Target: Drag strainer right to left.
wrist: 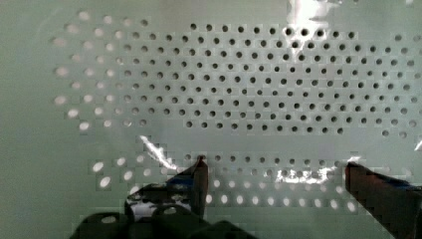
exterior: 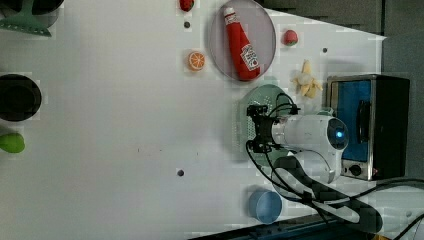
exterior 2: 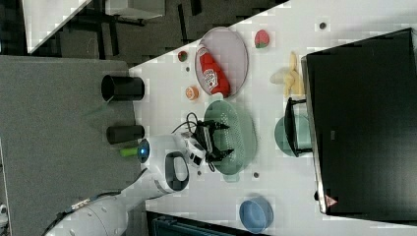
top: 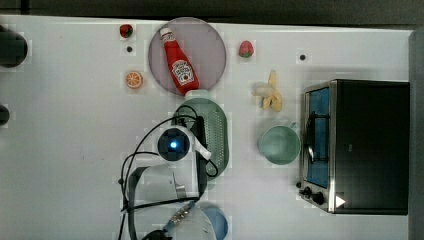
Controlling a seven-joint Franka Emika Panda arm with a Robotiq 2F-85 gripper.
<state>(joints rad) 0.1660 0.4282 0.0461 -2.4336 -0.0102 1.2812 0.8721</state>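
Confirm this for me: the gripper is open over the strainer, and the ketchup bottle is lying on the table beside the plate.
Not quite. The gripper is open over the strainer, but the ketchup bottle lies on the plate, not on the table beside it. The top view shows this plainly.

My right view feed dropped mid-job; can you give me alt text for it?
The gripper, its jaws open, sits over the pale green strainer in the middle of the white table. Above the strainer in the right view is a grey-lilac plate bearing a ketchup bottle; a black toaster oven stands at the right view's right.
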